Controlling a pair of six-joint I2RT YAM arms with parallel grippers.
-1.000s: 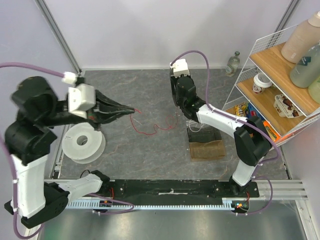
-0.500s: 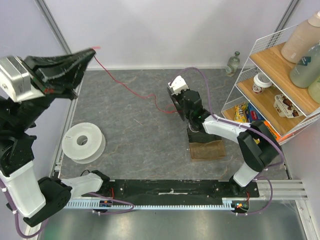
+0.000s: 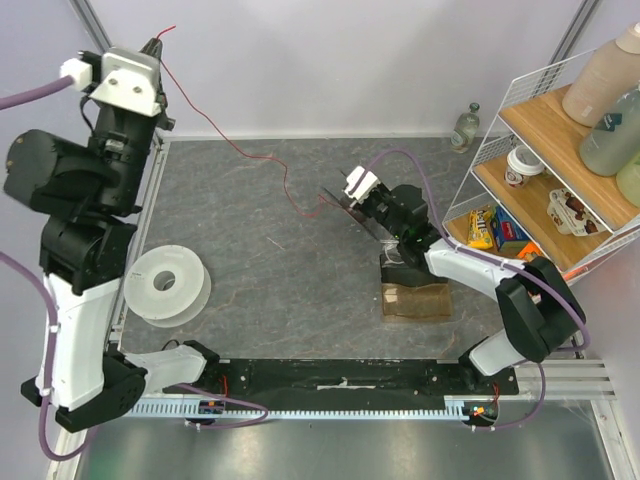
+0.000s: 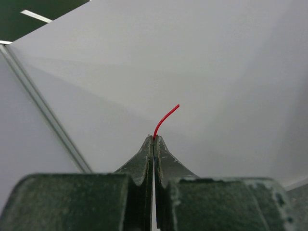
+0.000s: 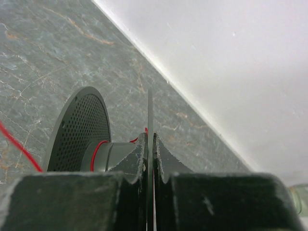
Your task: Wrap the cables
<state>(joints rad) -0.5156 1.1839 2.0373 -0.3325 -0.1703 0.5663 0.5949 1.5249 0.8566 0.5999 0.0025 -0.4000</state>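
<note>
The cables are one thin red wire point(image 3: 262, 157) running from the raised left gripper point(image 3: 156, 44) down across the grey table to a dark spool point(image 3: 352, 208). In the left wrist view the left gripper point(image 4: 154, 137) is shut on the wire, whose short red end point(image 4: 166, 117) sticks out past the tips. My right gripper point(image 3: 368, 214) is shut on the spool's thin near flange point(image 5: 150, 107). The far perforated flange point(image 5: 79, 130) and the grey hub point(image 5: 113, 156), with a turn of red wire round it, lie left of the fingers.
A white empty spool point(image 3: 167, 285) lies on the table at the left. A brown block point(image 3: 415, 298) sits below the right gripper. A wire shelf rack point(image 3: 540, 140) with bottles and packets stands at the right, and a small bottle point(image 3: 466, 127) at the back wall.
My left arm has swung from the table's middle up to the far left corner, drawing the red wire out long. The right gripper with the spool has shifted slightly toward the near edge and tilted.
</note>
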